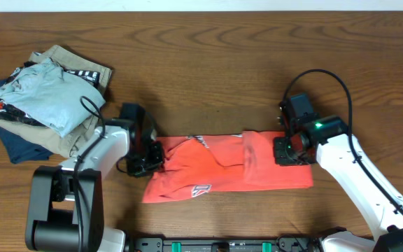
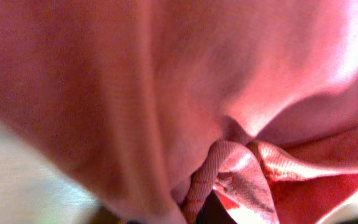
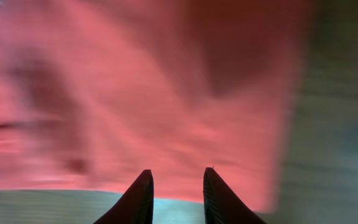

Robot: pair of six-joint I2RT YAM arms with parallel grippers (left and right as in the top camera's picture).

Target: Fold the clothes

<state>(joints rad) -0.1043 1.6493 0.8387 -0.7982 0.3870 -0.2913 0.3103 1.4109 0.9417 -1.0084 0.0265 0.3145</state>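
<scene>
While the T-shirt [image 1: 229,166] lies lengthwise left-to-right, right tool [image 3: 178,170] stands spread — left tool [image 1: 150,158] I cannot tell.

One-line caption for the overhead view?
Shirt folded into a band, left claw at one end, right claw at the other; garment pile beside the left arm.

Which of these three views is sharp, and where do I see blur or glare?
Overhead: sharp and evenly lit, the wood grain of the table and the coral-red T-shirt clear. Left wrist: the shirt fills the frame, too near to focus, with glare at the upper right. Right wrist: the shirt is smeared, only the right gripper is crisp.
</scene>
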